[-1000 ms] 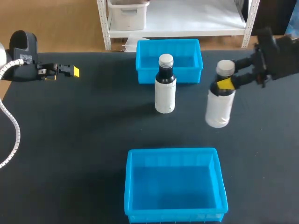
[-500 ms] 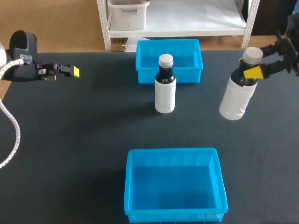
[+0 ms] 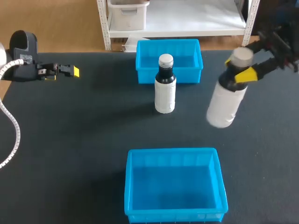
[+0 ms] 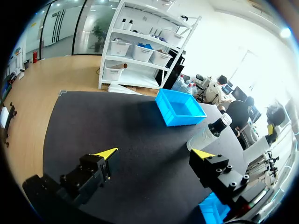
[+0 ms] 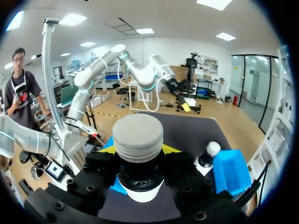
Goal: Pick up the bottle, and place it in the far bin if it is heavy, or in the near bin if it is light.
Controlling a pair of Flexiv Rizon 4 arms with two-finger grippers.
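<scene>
Bottle (image 3: 223, 105) swung leftward (tilted), R jaws clenched on neck; L jaws wide, empty.

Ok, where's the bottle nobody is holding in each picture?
Head view: the standing bottle is mid-table, just in front of the far bin.
Left wrist view: the standing bottle is out across the table, beside the far bin.
Right wrist view: it looks small, past the held bottle, beside the far bin.
Shared landmark: the far bin.
</scene>
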